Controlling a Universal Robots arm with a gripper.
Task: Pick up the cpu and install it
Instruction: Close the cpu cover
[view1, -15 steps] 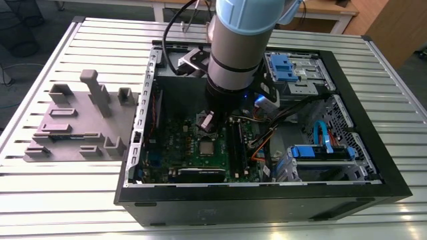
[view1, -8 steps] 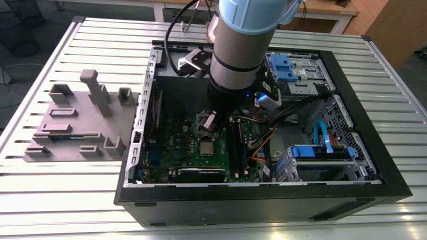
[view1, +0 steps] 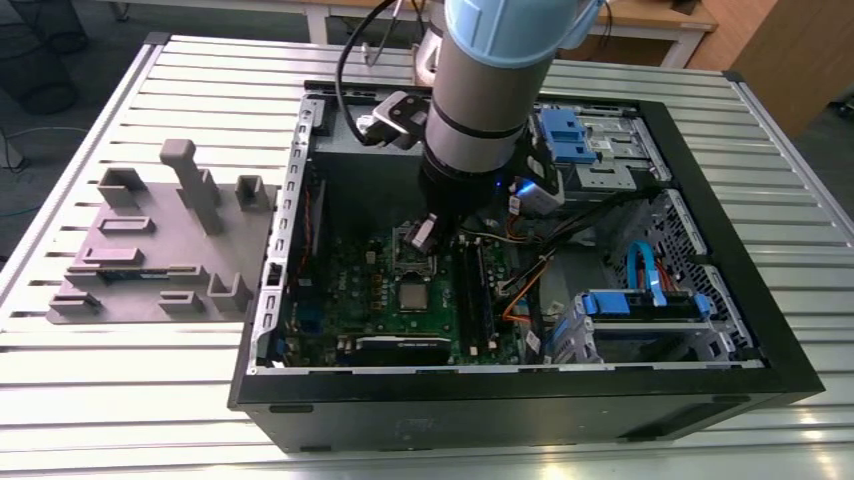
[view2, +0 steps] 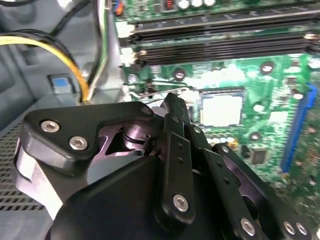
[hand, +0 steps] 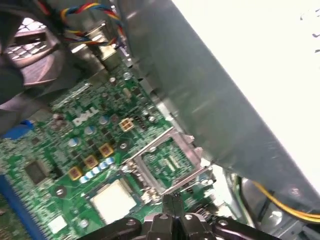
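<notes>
The cpu (view1: 415, 296) lies seated on the green board (view1: 350, 282) inside the open computer case (view1: 694, 180), with the clenched, empty tool (hand: 171, 201) just above it.

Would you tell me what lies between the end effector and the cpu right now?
In the second wrist view, just a short stretch of green circuit board and the dark socket rim separates the end effector from the cpu.

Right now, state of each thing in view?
cpu: lying flat on the motherboard, not held
socket frame: open, load plate raised
hand: closed, empty, fingertips together near the socket frame
PC case: lying on its side, panel off
grey fixture: beside the case on the table
</notes>
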